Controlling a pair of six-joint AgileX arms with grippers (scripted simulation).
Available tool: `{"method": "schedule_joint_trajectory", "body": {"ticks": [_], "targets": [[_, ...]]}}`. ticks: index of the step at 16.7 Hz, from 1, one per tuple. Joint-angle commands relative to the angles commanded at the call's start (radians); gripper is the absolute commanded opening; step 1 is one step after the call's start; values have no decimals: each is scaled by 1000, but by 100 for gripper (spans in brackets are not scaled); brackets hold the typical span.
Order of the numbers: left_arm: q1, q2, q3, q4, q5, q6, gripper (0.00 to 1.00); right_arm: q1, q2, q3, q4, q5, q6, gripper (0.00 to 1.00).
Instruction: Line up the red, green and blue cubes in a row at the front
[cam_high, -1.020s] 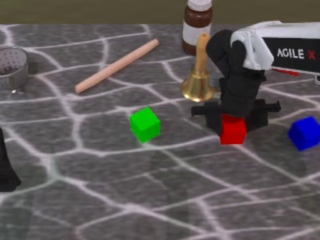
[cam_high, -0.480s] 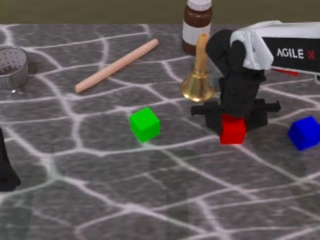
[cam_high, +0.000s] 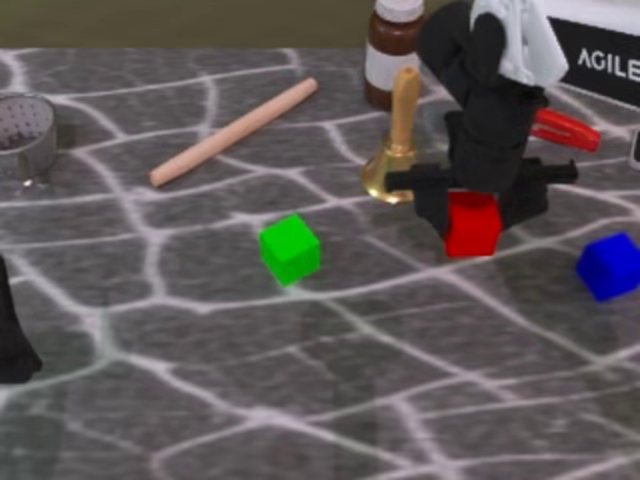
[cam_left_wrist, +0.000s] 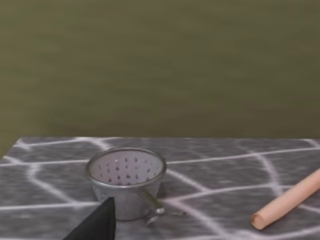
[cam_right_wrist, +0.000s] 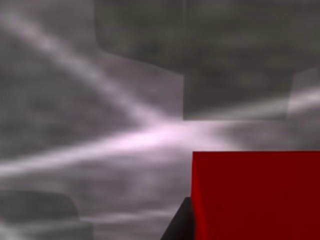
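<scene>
Red cube (cam_high: 472, 224): clamped in my right gripper (cam_high: 470, 205), now raised clear of the table beside the bell (cam_high: 398, 150), where a second ago it sat; carry forward pending; green cube (cam_high: 290, 248), blue cube (cam_high: 608, 265) unplaced; left arm parked at left edge.

You see a grey table (cam_high: 200, 400) veined with pale lines. At ten o'clock sits a perforated metal cup (cam_high: 25, 135), alone near the left edge. A wooden dowel (cam_high: 233, 133) lies slantwise at eleven o'clock. At twelve o'clock stands a brown bottle (cam_high: 393, 50) with a white cap, and a brass bell (cam_high: 398, 145) stands just in front. A flat red object (cam_high: 565, 128) lies at two o'clock.
</scene>
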Motion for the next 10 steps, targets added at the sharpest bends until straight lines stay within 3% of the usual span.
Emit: {"method": "schedule_joint_trajectory", "body": {"ticks": [6, 10], "targets": [[0, 0, 0, 0, 0, 0, 100, -2, -5, 13, -15, 0, 3, 0], [0, 0, 0, 0, 0, 0, 100, 106, 51, 120, -75, 3, 116, 0]]}}
